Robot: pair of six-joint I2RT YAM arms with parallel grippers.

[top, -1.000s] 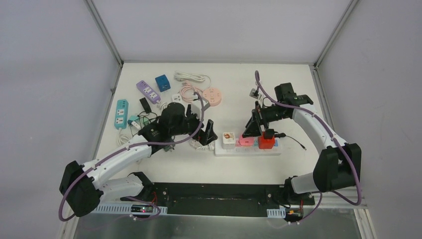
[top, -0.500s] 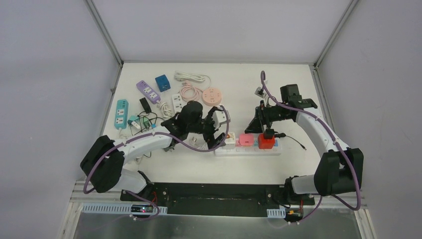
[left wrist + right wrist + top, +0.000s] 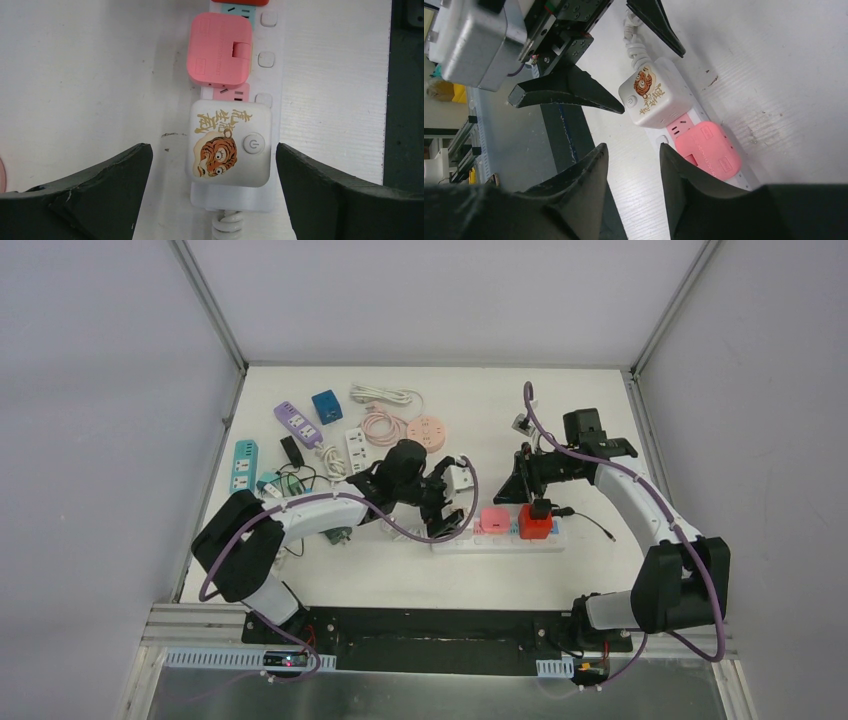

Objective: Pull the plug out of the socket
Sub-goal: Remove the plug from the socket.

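A white power strip (the socket) point(image 3: 495, 539) point(image 3: 283, 80) lies mid-table. It carries a white plug with a tiger picture point(image 3: 230, 142) point(image 3: 649, 99), a pink plug point(image 3: 493, 521) point(image 3: 219, 50) point(image 3: 708, 149) and a red plug point(image 3: 535, 526). My left gripper point(image 3: 448, 508) point(image 3: 214, 150) hangs open over the tiger plug, one finger on each side and neither touching it. My right gripper point(image 3: 510, 495) point(image 3: 631, 150) sits just behind the pink and red plugs. Its jaws stand narrowly apart with nothing between them.
Back left lie a teal strip point(image 3: 243, 468), a purple strip point(image 3: 298, 424), a blue cube socket point(image 3: 327, 406), a round pink socket point(image 3: 430, 433) and a coiled white cable point(image 3: 385, 395). A thin black cable point(image 3: 597, 524) runs right of the strip.
My left arm has swung right, bringing its open gripper over the tiger plug. My right gripper has shifted slightly and its jaws have narrowed a good deal.
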